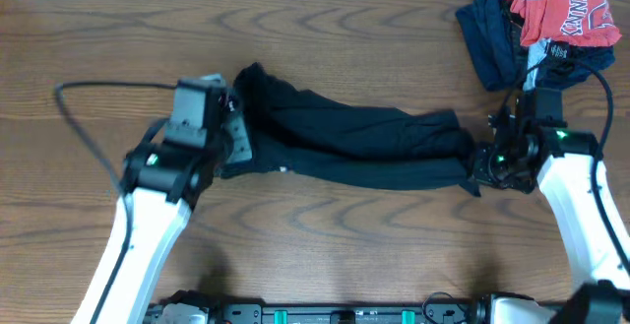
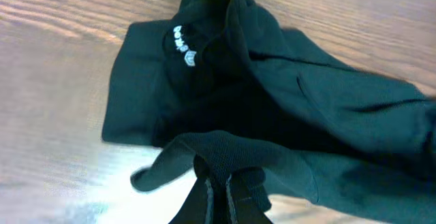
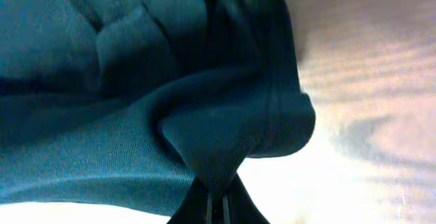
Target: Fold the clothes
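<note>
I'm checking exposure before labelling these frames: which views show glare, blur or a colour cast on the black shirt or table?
Overhead: evenly lit and sharp, but the black shirt shows little fold detail. Left wrist: glare washes out the table at lower left; the white neck print is soft. Right wrist: the shirt reads teal; the table below is blown white.

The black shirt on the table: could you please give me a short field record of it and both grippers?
garment: black shirt, bunched into a long strip across the table
left: left gripper shut on a fold near the neck label
right: right gripper shut on a fold at the opposite end
aside: red shirt on navy garments, far corner
</note>
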Robot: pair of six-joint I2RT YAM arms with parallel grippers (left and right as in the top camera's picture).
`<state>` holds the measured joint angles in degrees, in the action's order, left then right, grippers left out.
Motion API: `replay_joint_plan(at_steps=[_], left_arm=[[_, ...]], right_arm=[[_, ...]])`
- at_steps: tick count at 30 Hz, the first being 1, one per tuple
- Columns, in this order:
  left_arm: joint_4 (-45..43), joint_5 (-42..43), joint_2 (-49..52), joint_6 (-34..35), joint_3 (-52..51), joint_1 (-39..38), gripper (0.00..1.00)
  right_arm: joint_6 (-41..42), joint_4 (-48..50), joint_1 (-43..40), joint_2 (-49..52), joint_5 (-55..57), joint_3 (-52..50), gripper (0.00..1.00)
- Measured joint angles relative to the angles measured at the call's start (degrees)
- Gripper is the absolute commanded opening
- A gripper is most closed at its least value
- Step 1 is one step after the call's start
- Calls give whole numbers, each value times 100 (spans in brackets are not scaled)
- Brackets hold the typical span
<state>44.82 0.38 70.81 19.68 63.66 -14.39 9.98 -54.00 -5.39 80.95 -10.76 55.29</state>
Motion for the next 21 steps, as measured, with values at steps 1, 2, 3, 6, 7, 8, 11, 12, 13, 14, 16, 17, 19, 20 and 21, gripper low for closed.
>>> replay_joint_plan(at_steps=[1,2,3,6,7,8,11,12,13,14,16,17,19,20,21], left_arm=[[-116,-11,162,-22,0,0,6],[-278,-24,356,-42,0,2,6],[-411,-39,522,-50,2,0,6],[-885,-44,1051,-70,2,0,6],[-1027,-44,1198,-74,2,0,6],[-1178,-46,1344,-83,2,0,6],[-1488,-61,1764,-114,2,0,6],[-1554,-61,1884,-122,2,0,6],[-1602,-63,1987,-136,2,0,11],[-1641,-63,2076,-164,2,0,22],[-1703,-74,2273,-201,2,0,54],[-1725,-81,2352,-179,2,0,65],[-1788,-79,2465,-179,2,0,78],[-1812,-83,2505,-186,2,0,85],[-1832,-96,2535,-195,2,0,91]], right_arm=[[0,122,0,105,2,0,1],[-2,249,0,208,2,0,1],[-2,382,0,319,2,0,1],[-2,750,0,660,2,2,1],[-2,857,-2,763,2,2,1],[-2,973,-2,898,4,2,1],[0,1303,-2,1228,4,2,1],[0,1408,-2,1335,4,2,2],[0,1486,-2,1419,4,2,4],[0,1550,-2,1484,2,2,6],[-9,1711,-2,1600,4,2,19],[-33,1794,-2,1620,4,2,32],[2,1869,-2,1626,4,11,58],[-26,1871,-2,1626,2,31,71],[-13,1851,-2,1628,2,55,77]])
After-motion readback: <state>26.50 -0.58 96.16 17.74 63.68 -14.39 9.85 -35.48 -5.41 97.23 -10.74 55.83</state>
